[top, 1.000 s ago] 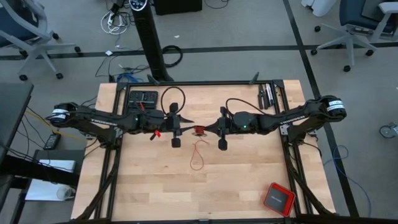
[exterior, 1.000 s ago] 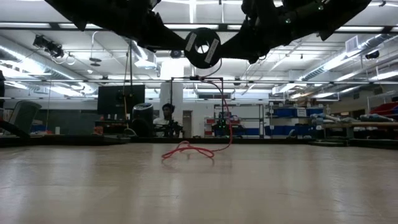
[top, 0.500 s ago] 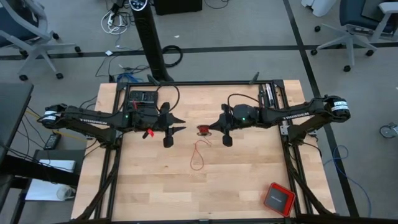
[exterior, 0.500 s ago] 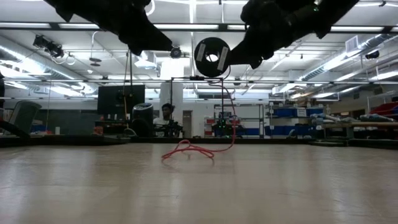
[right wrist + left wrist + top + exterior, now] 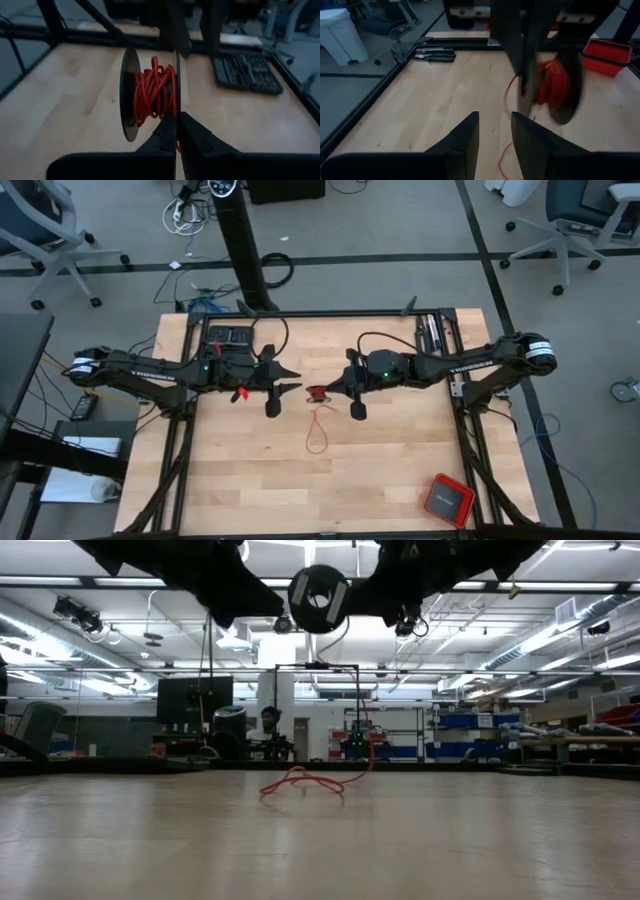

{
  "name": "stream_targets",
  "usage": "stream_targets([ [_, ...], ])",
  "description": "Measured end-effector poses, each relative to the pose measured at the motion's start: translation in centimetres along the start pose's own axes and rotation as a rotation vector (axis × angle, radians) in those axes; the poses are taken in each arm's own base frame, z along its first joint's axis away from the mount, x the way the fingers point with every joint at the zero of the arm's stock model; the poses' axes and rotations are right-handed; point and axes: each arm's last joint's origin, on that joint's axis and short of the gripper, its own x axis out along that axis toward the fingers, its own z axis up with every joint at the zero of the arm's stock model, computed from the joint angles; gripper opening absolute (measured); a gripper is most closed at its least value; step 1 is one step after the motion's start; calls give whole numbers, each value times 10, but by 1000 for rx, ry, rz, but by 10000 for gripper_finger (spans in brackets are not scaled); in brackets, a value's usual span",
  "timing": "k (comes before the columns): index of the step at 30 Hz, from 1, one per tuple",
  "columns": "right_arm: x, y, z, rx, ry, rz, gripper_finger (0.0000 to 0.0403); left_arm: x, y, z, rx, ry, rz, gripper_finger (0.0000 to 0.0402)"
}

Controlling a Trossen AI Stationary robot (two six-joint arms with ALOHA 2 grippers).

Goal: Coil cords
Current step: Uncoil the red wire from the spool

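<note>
The left gripper (image 5: 494,132) shows its two dark fingers (image 5: 465,135) parted with a narrow gap, hanging above the wooden table (image 5: 420,100). Beyond them a dark spool (image 5: 568,87) wound with red cord (image 5: 551,82) is held by the right gripper (image 5: 525,60), well off the table. A loose red strand runs from the spool down toward the table near the fingers. A red box (image 5: 607,50) sits to the right of the spool, and black tools (image 5: 432,55) lie at the table's far edge.
</note>
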Motion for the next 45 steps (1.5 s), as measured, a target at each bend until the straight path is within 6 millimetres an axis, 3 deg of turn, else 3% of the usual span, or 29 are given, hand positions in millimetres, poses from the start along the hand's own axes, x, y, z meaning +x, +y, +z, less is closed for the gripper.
stream_targets([
  [19,29,2,-9,-21,-70,-52,2,7,-2,-4,27,11,-30,115],
  [21,31,4,-12,-32,-60,-53,4,10,-2,-5,62,18,-22,99],
  [25,32,3,-12,-28,-66,-62,18,10,-3,-5,83,13,-15,17],
  [31,30,3,-10,-18,-72,-59,50,10,-3,-5,82,16,-12,3],
  [39,-8,-1,4,60,11,-154,55,7,1,-5,74,30,97,1],
  [45,0,2,-5,93,60,-81,56,7,1,-4,86,21,118,1],
])
